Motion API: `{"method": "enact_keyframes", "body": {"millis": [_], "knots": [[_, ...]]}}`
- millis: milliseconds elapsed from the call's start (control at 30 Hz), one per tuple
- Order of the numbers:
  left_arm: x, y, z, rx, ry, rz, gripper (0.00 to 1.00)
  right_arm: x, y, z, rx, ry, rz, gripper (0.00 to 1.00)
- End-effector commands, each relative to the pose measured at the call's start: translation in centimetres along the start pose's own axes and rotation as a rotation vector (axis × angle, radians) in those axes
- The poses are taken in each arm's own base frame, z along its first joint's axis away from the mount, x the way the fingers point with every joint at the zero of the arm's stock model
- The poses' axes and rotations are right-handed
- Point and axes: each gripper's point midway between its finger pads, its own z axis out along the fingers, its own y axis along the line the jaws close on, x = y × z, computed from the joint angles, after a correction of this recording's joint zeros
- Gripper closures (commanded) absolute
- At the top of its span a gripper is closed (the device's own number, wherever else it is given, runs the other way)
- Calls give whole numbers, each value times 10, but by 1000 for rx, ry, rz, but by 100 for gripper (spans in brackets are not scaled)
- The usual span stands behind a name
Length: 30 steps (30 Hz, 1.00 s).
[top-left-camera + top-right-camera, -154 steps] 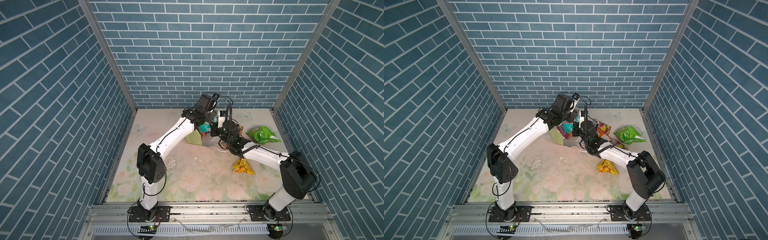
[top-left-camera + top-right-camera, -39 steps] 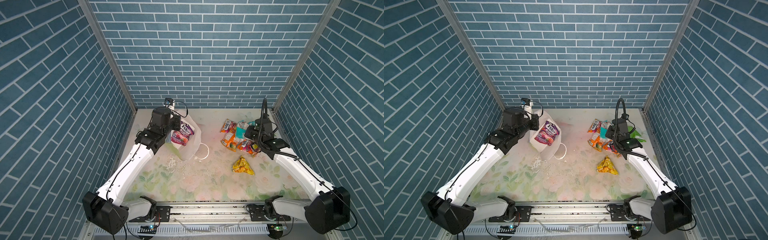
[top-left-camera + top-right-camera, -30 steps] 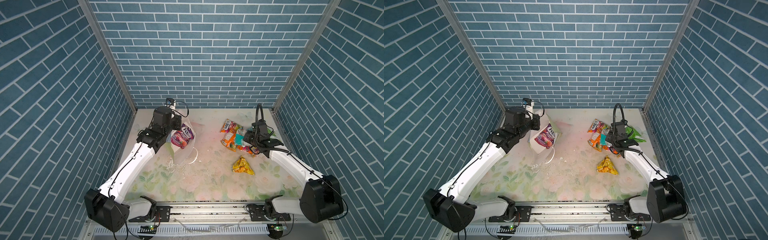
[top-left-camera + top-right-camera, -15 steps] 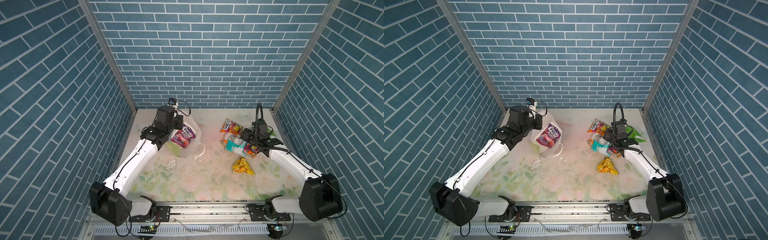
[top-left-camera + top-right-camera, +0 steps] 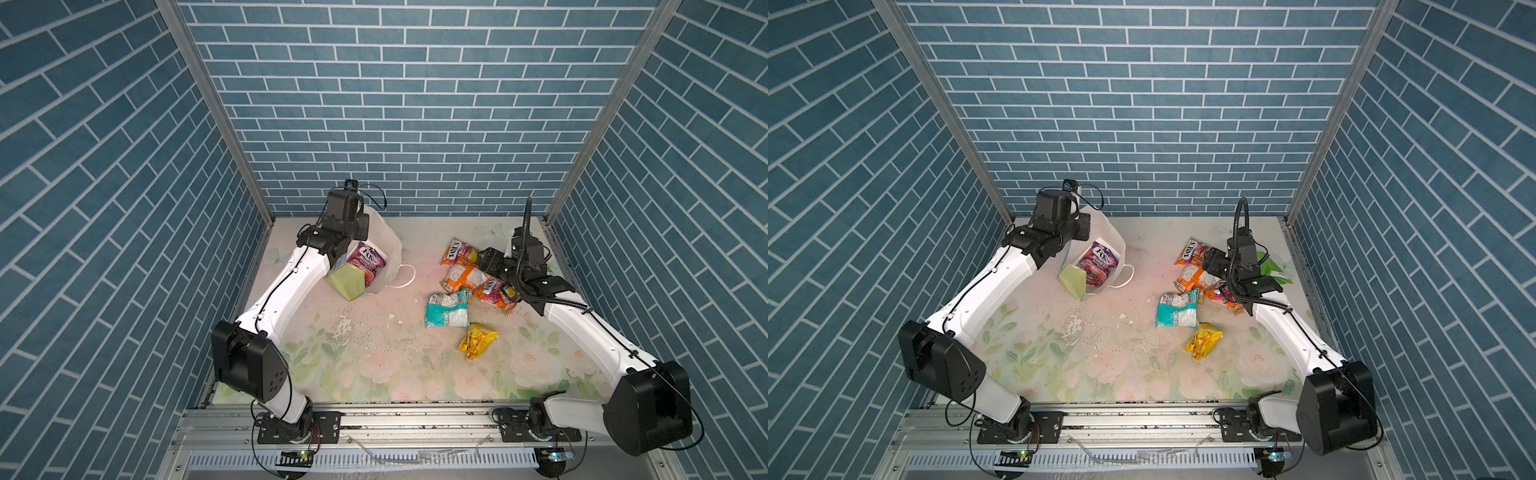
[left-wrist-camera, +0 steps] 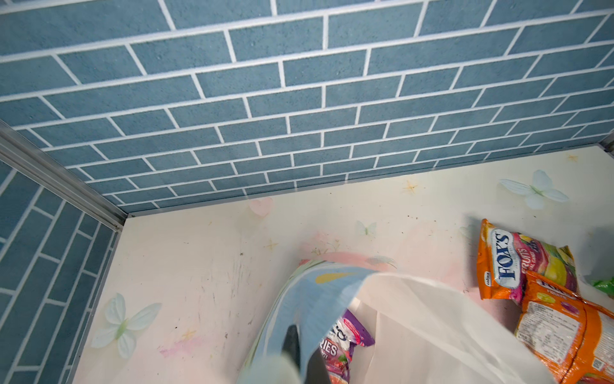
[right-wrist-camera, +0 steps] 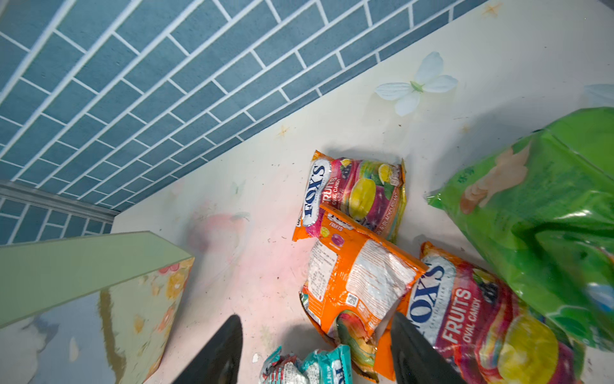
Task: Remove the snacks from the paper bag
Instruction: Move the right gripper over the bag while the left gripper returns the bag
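Top views, bag: we find the paper bag [image 5: 388,249] near the far left corner of the surface [image 5: 374,370]. It is tipped rather than upright, with its mouth turned up and toward the front edge, so we look into the white interior. We cannot tell how steeply its long axis slants.
Top views, inside: one purple packet [image 5: 368,262] lies in the bag. A cord handle [image 5: 409,276] loops onto the surface beside the mouth.
Top views, out: toward the far right corner a far FOX'S packet [image 5: 457,251], a face-down orange packet [image 5: 461,278] and a near FOX'S packet [image 5: 494,291] overlap in a row. The teal-and-white packet [image 5: 448,311] lies just beside them. The yellow-orange packet [image 5: 478,340] is nearer the front edge.
Top views, grippers: the left gripper is hidden by its own wrist. The right gripper [image 5: 486,266] hangs over the orange row, and its arm half covers a green packet [image 5: 1268,266].
Top views, clutter: crumbs [image 5: 345,328] lie between bag and packets.
Left wrist: only here do we see the left gripper [image 6: 304,357] clamped on the bag's wall, one finger on the sky-blue painted face.
Right wrist: the right gripper [image 7: 317,317] has its jaws spread wide and grips nothing, above the face-down orange packet. The green packet shows large here. The bag's pale green narrow side is well apart from the packets.
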Motion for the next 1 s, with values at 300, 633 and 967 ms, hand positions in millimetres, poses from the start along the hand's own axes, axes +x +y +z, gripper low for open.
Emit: {"method": "enact_keyframes", "body": {"millis": [300, 633, 967], "knots": [[-75, 17, 35, -66, -95, 153, 100, 4, 80, -10, -251, -40, -128, 32], [-13, -110, 39, 166, -75, 497, 100, 40, 102, -9, -308, -113, -192, 34], [45, -188, 7, 269, -74, 664, 100, 86, 106, -27, -350, -235, -311, 45]]}}
